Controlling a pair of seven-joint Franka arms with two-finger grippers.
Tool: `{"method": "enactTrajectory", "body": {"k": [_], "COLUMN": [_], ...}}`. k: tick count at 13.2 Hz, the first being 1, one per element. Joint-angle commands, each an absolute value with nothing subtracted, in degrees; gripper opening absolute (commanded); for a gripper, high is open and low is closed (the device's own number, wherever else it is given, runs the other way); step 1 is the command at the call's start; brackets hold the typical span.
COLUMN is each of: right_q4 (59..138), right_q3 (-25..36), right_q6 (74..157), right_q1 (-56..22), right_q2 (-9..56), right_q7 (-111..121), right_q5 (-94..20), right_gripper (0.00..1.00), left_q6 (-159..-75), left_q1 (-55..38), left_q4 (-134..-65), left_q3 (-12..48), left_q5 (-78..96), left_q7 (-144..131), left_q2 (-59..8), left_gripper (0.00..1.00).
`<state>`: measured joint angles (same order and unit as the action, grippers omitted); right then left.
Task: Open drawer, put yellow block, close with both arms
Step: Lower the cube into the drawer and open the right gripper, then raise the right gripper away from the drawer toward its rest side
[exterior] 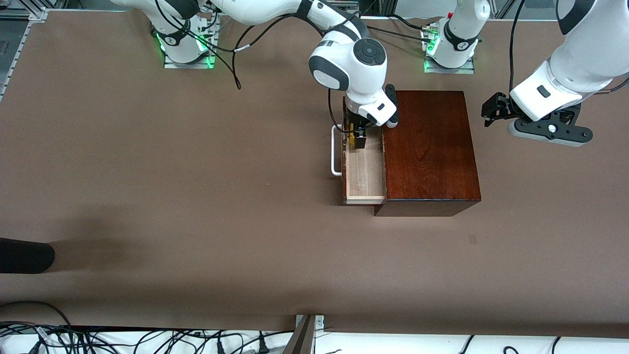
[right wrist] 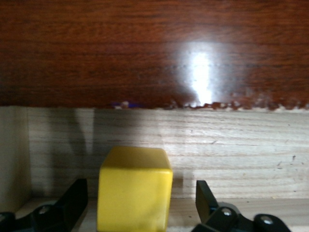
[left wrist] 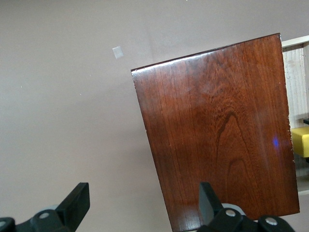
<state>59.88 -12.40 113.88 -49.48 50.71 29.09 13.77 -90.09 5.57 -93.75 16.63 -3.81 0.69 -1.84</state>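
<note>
The drawer (exterior: 364, 172) stands pulled out of the dark reddish-brown box (exterior: 430, 147), its pale wood inside showing and its white bar handle (exterior: 336, 150) toward the right arm's end. The yellow block (right wrist: 134, 191) sits in the drawer at the end farther from the front camera, and a sliver of it (exterior: 352, 139) shows under the hand. My right gripper (right wrist: 140, 193) is down in the drawer, open, a finger on each side of the block with a gap on both. My left gripper (exterior: 492, 113) hangs open and empty over the table beside the box (left wrist: 217, 140).
A dark rounded object (exterior: 24, 255) lies at the table's edge toward the right arm's end, nearer the front camera. Cables (exterior: 147, 339) run along the near edge. Both arm bases (exterior: 186, 44) stand along the edge farthest from the camera.
</note>
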Motion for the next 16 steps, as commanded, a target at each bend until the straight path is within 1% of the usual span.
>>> {"method": "enactTrajectory", "body": {"k": [1, 4, 6, 8, 10, 12, 14, 15, 16], "right_q4": [58.19, 58.27, 58.27, 58.27, 58.27, 58.27, 58.36, 58.45, 58.62], "right_q3": [-12.92, -12.31, -10.64, -10.98, -10.64, -10.55, -9.76, -9.06, -7.05], "right_q6": [111.28, 108.82, 105.23, 101.53, 97.93, 95.55, 95.19, 95.1, 95.18], "right_q1": [-48.87, -48.08, -46.33, -41.6, -36.58, -32.8, -29.64, -28.58, -28.04], "right_q2": [49.06, 43.52, 39.66, 35.61, 31.48, 28.23, 25.68, 24.53, 22.69], "right_q7": [29.36, 26.2, 26.45, 26.8, 27.16, 27.07, 27.25, 27.07, 27.07], "right_q5": [13.37, 12.22, 12.13, 10.91, 7.13, 7.03, 7.12, 7.03, 7.12], "right_gripper": [1.0, 1.0, 1.0, 1.0, 1.0, 1.0, 1.0, 1.0, 1.0], "left_q6": [-90.53, -89.83, -89.39, -88.42, -88.33, -86.15, -84.9, -84.9, -84.99], "left_q1": [5.71, 5.71, 5.63, 5.45, 5.36, 5.27, 4.66, 4.31, 3.52], "left_q4": [-95.01, -94.66, -93.09, -91.41, -90.88, -89.31, -88.95, -88.95, -88.95], "left_q3": [16.7, 17.31, 17.49, 17.58, 18.01, 20.55, 23.45, 23.99, 24.78], "left_q5": [-2.55, -2.64, -3.07, -3.34, -3.34, -2.73, -1.5, -0.54, -0.53], "left_q7": [1.41, 1.23, 1.49, 1.76, 1.93, 2.02, 5.51, 10.06, 14.28], "left_q2": [-0.26, -0.26, -1.05, -2.19, -2.2, -2.37, -3.16, -3.77, -4.3], "left_gripper": [1.0, 1.0, 1.0, 1.0, 1.0, 1.0, 1.0, 1.0, 1.0]}}
